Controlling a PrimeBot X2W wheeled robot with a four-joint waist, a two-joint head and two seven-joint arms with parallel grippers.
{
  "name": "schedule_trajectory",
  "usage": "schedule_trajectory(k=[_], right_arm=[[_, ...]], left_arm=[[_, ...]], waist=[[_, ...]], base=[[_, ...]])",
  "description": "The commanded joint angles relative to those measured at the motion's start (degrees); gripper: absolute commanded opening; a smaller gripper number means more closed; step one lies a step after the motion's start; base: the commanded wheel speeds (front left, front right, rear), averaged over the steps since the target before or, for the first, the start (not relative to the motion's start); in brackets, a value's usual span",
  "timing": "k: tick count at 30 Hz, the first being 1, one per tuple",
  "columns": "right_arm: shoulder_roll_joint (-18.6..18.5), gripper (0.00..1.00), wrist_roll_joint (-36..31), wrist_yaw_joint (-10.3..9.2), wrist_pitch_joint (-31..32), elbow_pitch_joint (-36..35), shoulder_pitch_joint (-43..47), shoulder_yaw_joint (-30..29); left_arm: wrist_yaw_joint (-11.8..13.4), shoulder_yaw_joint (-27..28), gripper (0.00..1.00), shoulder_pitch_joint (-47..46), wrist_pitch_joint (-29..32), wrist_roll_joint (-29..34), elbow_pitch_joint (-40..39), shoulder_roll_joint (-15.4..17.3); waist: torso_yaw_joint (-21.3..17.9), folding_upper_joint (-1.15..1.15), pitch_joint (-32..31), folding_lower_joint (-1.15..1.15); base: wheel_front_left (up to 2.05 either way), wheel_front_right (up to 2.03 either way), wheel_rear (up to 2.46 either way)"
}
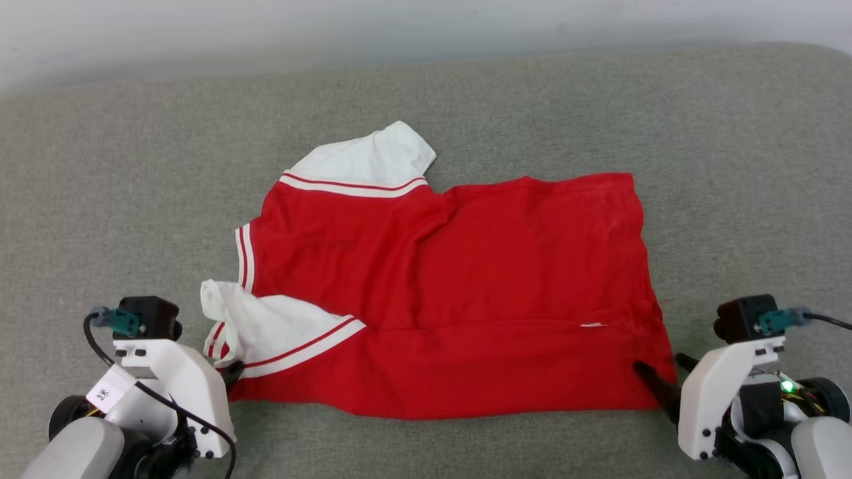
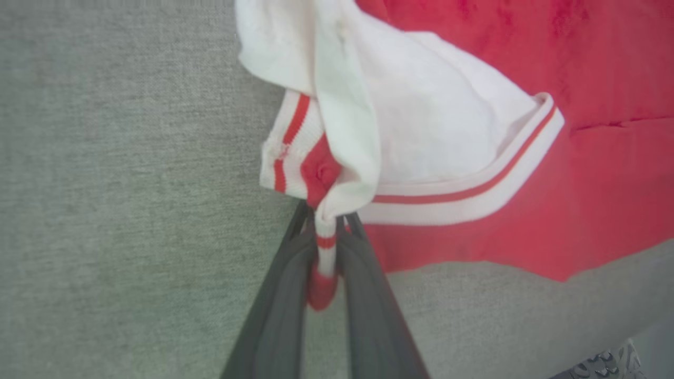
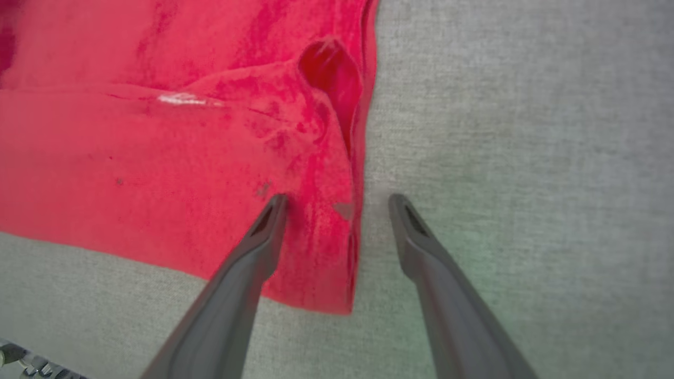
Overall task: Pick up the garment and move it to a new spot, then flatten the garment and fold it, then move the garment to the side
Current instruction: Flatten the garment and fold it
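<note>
1. At the far left, the left gripper [image 2: 327,213] is clamped shut on the garment [image 1: 466,279]. It pinches a bunched strip of striped cuff trim [image 2: 325,247] at the shirt's near left corner. By my reading, a hold there gives the arm a corner to pull the cloth taut for flattening.
2. A small white sticker [image 1: 105,394] on that arm's wrist mount bears a dark mark. It looks like two small characters, the first of them a 3.
3. The near sleeve [image 1: 279,326] is white, crumpled and lapped over the red body, so it looks to need straightening. The far sleeve [image 1: 369,159] pokes out past the far edge.
4. The garment lies in the middle of the grey cloth surface [image 1: 133,166], spread sideways between the two grippers. Its sleeves are toward the left and its hem is to the right, and it is mostly flat with a few creases. The face turned up is plain red, with no lettering or brand on it.
5. A small white fleck [image 1: 592,325] sits on a crease toward the right, and nothing on it is legible.
6. At the right, the right gripper [image 3: 338,199] stands wide open and holds nothing. One finger is over the red cloth and the other over bare surface, so the pair straddles the hem edge near the near right corner. That placement seems meant for closing on the corner so both arms can stretch the shirt.
</note>
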Motion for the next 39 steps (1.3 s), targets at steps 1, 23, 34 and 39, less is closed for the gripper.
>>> schedule_trajectory(k=[1, 23, 34, 39], right_arm=[[-0.3, 1.00, 0.1, -0.05, 0.3, 0.8, -1.5, 0.5], [-2.1, 0.00, 4.0, -0.04, 3.2, 2.7, -0.6, 4.5], [-1.8, 0.00, 4.5, -0.04, 5.9, -1.4, 6.8, 1.4], [-0.9, 0.00, 4.2, -0.04, 6.8, -2.9, 9.5, 0.0]], left_arm=[[0.2, -0.2, 0.00, -0.8, -0.3, 0.5, -0.5, -0.1], [1.6, 0.0, 0.00, 5.4, -4.7, 0.0, -3.1, -1.4], [5.6, 2.2, 0.00, 15.8, -4.7, -3.0, -7.1, 0.5], [6.2, 2.5, 0.00, 18.9, -4.8, -4.6, -7.4, -0.1]], waist=[[0.6, 0.00, 1.0, 0.00], [1.5, 0.00, -4.3, 0.00], [1.6, 0.00, -8.8, 0.00], [1.5, 0.00, -8.8, 0.00]], base=[[0.00, 0.00, 0.00], [0.00, 0.00, 0.00], [0.00, 0.00, 0.00], [0.00, 0.00, 0.00]])
